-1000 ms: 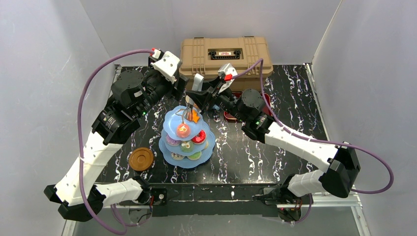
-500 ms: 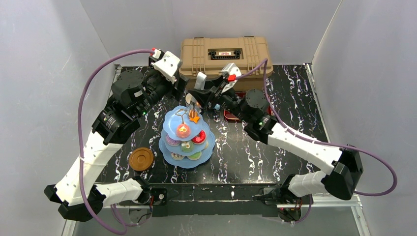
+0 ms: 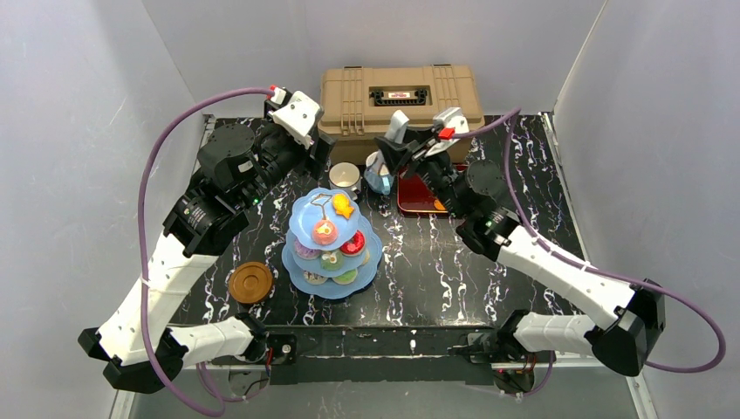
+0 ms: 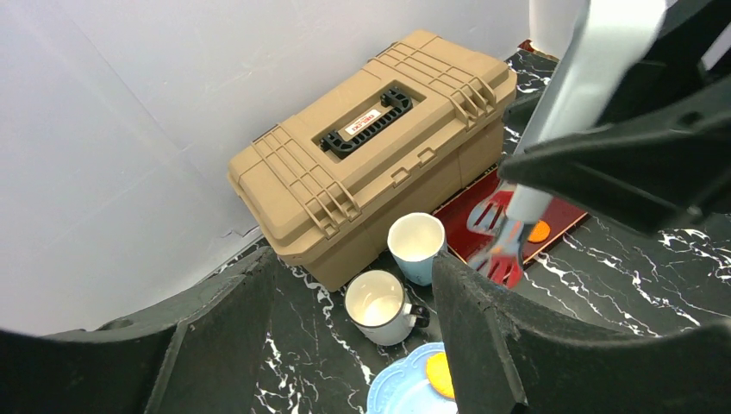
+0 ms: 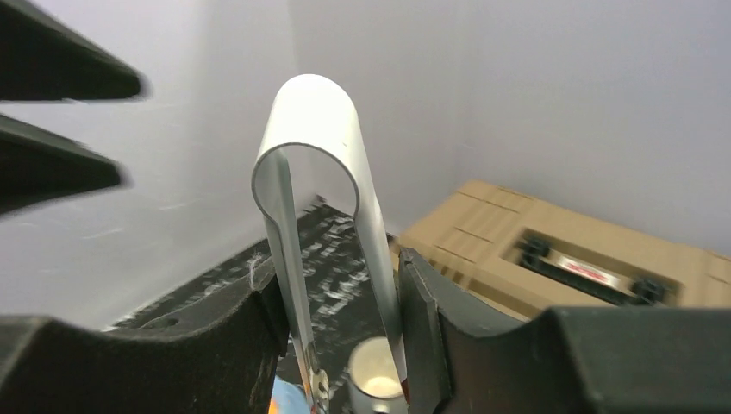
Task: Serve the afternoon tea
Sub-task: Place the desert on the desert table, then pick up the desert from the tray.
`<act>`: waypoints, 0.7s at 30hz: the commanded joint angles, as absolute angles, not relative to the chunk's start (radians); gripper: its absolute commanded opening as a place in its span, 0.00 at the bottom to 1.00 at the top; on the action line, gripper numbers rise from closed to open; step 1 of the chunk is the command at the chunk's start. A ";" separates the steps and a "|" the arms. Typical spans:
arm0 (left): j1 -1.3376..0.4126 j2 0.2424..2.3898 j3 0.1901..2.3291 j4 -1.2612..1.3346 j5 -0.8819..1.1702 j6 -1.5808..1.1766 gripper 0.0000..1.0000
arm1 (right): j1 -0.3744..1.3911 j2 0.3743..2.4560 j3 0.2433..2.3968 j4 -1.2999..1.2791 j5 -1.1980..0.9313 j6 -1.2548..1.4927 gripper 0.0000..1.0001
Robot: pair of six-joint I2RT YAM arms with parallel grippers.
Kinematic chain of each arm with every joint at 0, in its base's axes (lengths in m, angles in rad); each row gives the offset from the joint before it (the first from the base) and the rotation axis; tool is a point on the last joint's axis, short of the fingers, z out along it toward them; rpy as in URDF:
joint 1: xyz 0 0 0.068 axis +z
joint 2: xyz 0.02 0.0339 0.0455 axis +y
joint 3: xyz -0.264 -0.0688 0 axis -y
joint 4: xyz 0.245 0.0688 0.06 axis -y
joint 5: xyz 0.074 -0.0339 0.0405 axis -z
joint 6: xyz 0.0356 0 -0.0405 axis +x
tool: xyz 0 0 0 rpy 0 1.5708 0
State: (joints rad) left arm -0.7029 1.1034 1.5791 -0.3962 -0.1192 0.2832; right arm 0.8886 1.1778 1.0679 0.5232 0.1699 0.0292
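Three tiers of the cake stand (image 3: 332, 253), loaded with toy donuts (image 3: 325, 231), are seen mid-table, a brown saucer (image 3: 250, 282) at its 8 o'clock and the white mug (image 3: 345, 175) and light-blue mug (image 3: 377, 173) at its 12 o'clock, near which the left gripper (image 3: 319, 157) is held spread and empty. Picking the orange piece (image 4: 539, 231) off the dark-red tray (image 3: 419, 199) at 1 o'clock is judged the step in hand: the metal tongs (image 3: 398, 125) should be lowered with tips astride it, clear of the light-blue mug's rim, before being squeezed. These tongs are clamped in the right gripper (image 3: 403, 150), long axis steep, loop end up, tips aimed down at the tray's 9 o'clock edge, the toolbox (image 3: 366, 92) lying beyond.
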 commanded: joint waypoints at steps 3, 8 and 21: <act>-0.698 1.094 1.603 -0.374 -0.112 0.275 0.64 | 0.735 1.159 0.978 0.560 0.251 0.041 0.51; -0.698 1.095 1.601 -0.374 -0.114 0.279 0.64 | 0.632 1.169 0.912 0.572 0.260 0.046 0.52; -0.698 1.094 1.587 -0.368 -0.112 0.276 0.64 | 0.451 1.336 0.787 0.668 0.282 0.056 0.54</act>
